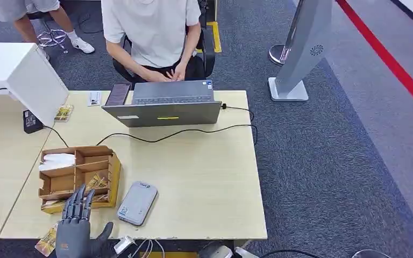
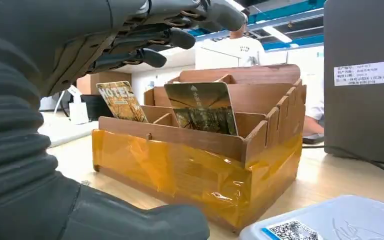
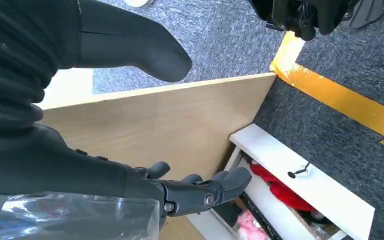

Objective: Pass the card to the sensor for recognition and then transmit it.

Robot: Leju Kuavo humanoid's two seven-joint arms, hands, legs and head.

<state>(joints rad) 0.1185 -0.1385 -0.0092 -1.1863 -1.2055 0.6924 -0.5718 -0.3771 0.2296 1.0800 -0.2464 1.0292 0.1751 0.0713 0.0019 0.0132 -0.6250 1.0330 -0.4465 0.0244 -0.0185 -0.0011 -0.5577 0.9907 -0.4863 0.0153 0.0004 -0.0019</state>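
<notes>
Left hand (image 1: 75,228), fingers spread and holding nothing, is hovering by the wooden card box (image 1: 78,177); one card (image 2: 122,101) is showing "HOTEL".

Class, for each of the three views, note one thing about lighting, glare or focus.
Head view: even light, soft shadows, table sharp. Left wrist view: bright backlight washes out the background, sheen on the yellow tape, left hand close and dark. Right wrist view: right hand dark, blurry clear plastic in front.

One wooden card box (image 1: 80,177), two cards (image 2: 202,107) standing in it, one grey sensor pad (image 1: 137,202), one laptop (image 1: 166,105), one phone (image 1: 118,94), two people (image 1: 153,32), one desk (image 1: 204,177).
</notes>
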